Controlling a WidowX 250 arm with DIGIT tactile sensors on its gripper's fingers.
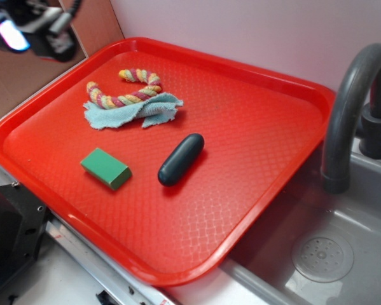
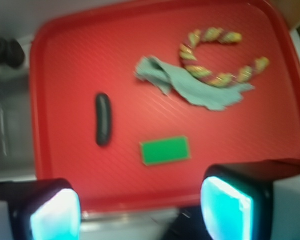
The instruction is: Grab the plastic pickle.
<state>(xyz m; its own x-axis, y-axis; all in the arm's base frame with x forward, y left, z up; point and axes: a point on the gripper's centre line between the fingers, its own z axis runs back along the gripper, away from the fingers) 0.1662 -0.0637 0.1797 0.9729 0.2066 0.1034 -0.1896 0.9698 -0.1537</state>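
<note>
Jaws of gripper [image 2: 139, 210] spread wide, holding nothing, high above near edge of red tray [image 1: 260, 210]. Plastic pickle [image 1: 181, 159] lying mid-tray, just beside green block [image 1: 105, 168], apart from rope [image 1: 128, 90] and blue cloth [image 1: 133, 111].

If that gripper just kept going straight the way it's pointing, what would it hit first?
Probably bare red tray, near its edge. The open gripper looks down with the green block just ahead and the plastic pickle further off; depth is unclear.

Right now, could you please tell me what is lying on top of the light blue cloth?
The striped rope lies partly on the blue cloth, curving across its upper edge, the rest on the red tray. Nothing else is on it. Whatever the cloth covers cannot be seen.
</note>
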